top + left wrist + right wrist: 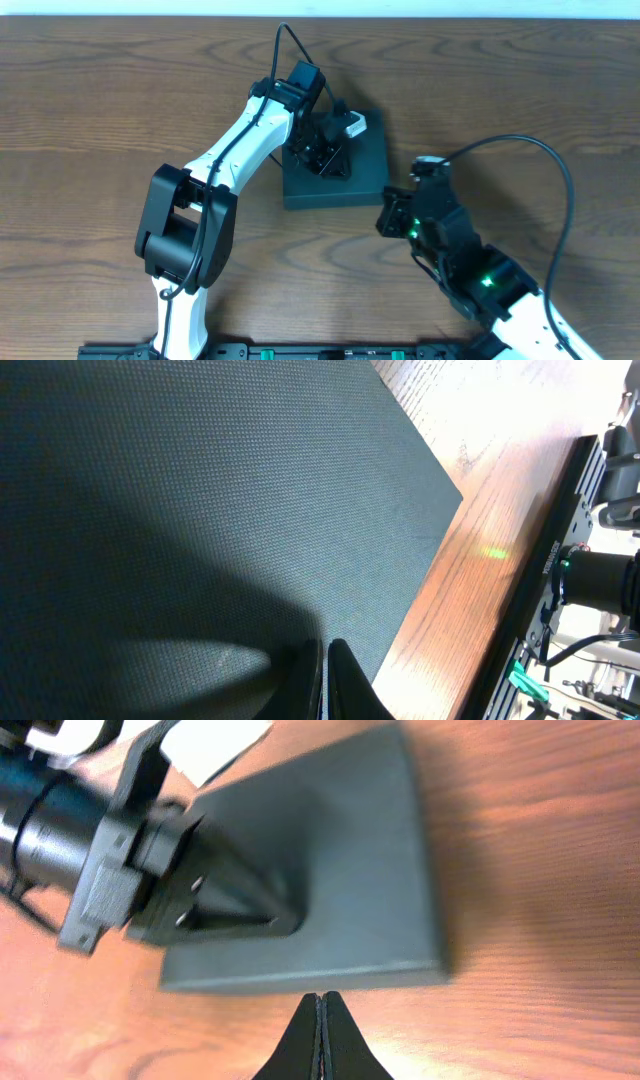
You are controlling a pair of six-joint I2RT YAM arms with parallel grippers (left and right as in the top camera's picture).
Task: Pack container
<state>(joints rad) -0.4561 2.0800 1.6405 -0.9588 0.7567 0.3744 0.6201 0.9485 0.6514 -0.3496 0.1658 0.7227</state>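
The container (350,180) is a dark teal-black square box lying flat with its lid closed near the middle of the table. It fills the left wrist view (220,490) and lies ahead in the right wrist view (340,870). My left gripper (325,155) is shut and empty, pressing down on the lid; its fingertips (325,650) rest on the lid. My right gripper (392,212) is shut and empty, just right of the box's front right corner; its tips (321,1000) hang well above the wood close to the box's edge.
A white piece (357,124) shows by the box's far edge next to the left gripper. A black rail (560,570) runs along the table's front edge. Bare wood table (520,90) lies all around.
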